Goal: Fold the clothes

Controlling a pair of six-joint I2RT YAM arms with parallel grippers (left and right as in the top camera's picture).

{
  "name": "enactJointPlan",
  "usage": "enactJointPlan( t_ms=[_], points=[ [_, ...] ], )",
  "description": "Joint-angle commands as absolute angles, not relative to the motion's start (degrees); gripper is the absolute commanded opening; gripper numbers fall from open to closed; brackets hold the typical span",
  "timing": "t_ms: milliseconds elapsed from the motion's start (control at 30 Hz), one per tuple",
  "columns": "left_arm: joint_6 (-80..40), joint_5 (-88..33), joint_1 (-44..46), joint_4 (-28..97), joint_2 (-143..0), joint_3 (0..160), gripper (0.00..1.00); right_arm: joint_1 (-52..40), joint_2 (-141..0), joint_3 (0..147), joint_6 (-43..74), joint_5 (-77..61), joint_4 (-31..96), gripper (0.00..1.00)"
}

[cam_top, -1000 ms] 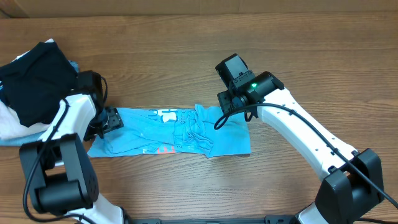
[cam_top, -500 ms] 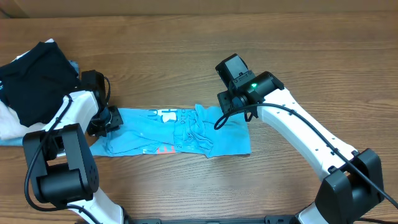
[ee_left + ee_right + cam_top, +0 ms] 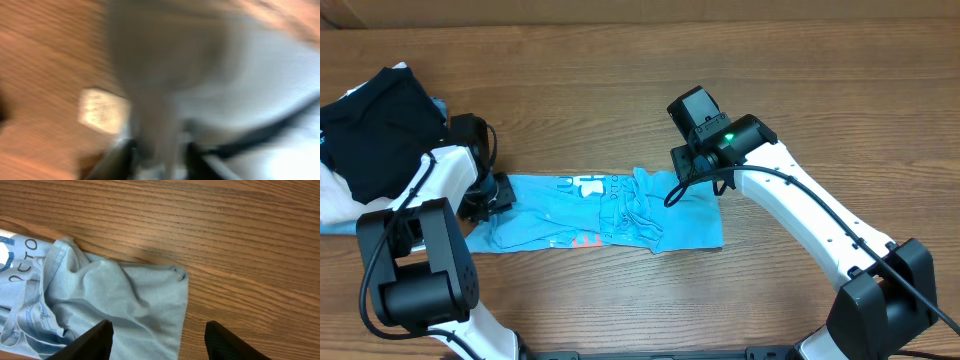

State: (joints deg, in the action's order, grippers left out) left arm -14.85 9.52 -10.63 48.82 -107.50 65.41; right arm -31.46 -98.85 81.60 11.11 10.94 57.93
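Note:
The clothes, a sky-blue T-shirt [image 3: 600,212], lie in a long flattened band across the middle of the table, bunched in folds toward the right, with white and pink print showing. My left gripper [image 3: 496,193] is at the shirt's left end. Its wrist view is badly blurred, showing cloth, bare wood and a small cream tag above two dark fingers [image 3: 122,157]; a grip cannot be made out. My right gripper [image 3: 157,327] hovers open well above the shirt's right edge [image 3: 175,305], one fingertip over the cloth and the other over bare wood.
A black folded garment [image 3: 375,125] lies at the far left on some white cloth [image 3: 335,200], close behind the left arm. The wooden tabletop [image 3: 620,90] stretches behind and to the right of the shirt.
The left arm has swung in slightly at the shirt's left end, with its gripper staying there. The shirt and the right arm have not moved.

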Motion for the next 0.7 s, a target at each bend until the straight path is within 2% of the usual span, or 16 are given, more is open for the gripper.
enactJointPlan(
  t_ms=[0, 133, 300, 667],
  points=[
    [-17.2, 14.5, -11.0, 49.0, -108.2, 64.8, 0.61, -31.0, -97.9, 82.6, 12.1, 11.9, 57.9, 0.63],
    [-17.8, 15.6, -11.0, 48.1, -108.2, 64.8, 0.66, -31.0, -97.9, 82.6, 12.1, 11.9, 58.0, 0.62],
    [-15.3, 10.3, -11.0, 44.8, -108.6, 63.4, 0.6, -31.0, -97.9, 82.6, 12.1, 11.9, 58.0, 0.62],
    [-14.9, 8.9, -11.0, 39.2, -108.7, 56.8, 0.56, -31.0, -97.9, 82.6, 12.1, 11.9, 58.7, 0.62]
  ],
)
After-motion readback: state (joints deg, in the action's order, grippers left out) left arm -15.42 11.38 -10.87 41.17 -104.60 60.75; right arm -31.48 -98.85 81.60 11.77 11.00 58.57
